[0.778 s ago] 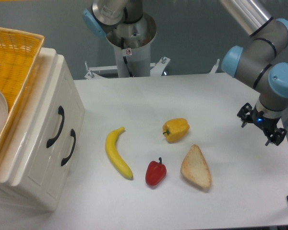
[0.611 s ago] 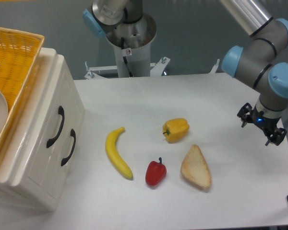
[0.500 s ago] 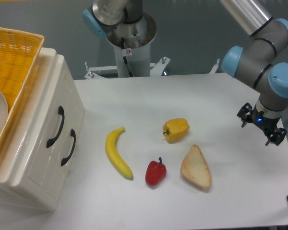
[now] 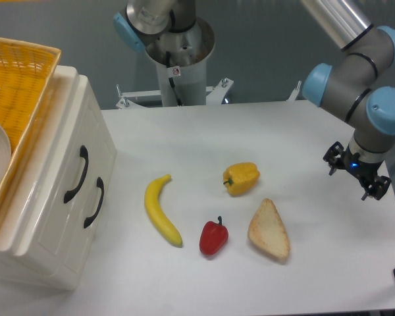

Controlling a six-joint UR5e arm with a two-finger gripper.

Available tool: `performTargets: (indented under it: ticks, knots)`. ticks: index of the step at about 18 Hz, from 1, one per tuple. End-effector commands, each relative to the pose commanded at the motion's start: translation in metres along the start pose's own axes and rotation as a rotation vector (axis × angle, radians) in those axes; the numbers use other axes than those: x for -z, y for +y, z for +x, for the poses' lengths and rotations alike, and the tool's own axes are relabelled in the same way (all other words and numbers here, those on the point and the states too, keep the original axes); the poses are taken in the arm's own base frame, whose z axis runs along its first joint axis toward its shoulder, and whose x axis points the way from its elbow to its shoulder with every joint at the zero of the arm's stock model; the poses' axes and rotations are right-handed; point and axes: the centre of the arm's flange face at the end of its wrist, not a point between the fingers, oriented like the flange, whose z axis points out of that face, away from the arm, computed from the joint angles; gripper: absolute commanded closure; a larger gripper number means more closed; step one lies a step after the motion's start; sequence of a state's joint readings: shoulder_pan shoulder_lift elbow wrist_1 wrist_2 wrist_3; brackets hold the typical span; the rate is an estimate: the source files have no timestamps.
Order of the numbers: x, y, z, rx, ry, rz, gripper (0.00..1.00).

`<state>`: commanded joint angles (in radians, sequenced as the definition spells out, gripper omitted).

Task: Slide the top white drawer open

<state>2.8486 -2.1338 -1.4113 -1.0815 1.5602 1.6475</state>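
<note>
**Glossy plastic drawer, untouched**

Cream-white and shut, the top white drawer (image 4: 62, 155) sits at the table's left edge. It looks stiff and slick, probably light; its curved black handle (image 4: 77, 174) is the sensible hold. Farther right, the gripper (image 4: 352, 176) hangs empty, jaws wide open.

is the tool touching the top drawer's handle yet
Apart. The fixed camera shows the tool at the table's far right edge, while the top white drawer is at the left, with the banana and yellow pepper lying between them.
</note>
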Motion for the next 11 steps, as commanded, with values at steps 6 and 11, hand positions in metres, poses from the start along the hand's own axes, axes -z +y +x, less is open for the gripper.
performTargets:
  ticks: [6, 11]
  knots:
    - [-0.015, -0.014, 0.019, 0.093, 0.0, 0.003, 0.0]
    - [0.02, -0.016, 0.028, 0.181, -0.051, -0.005, 0.0]
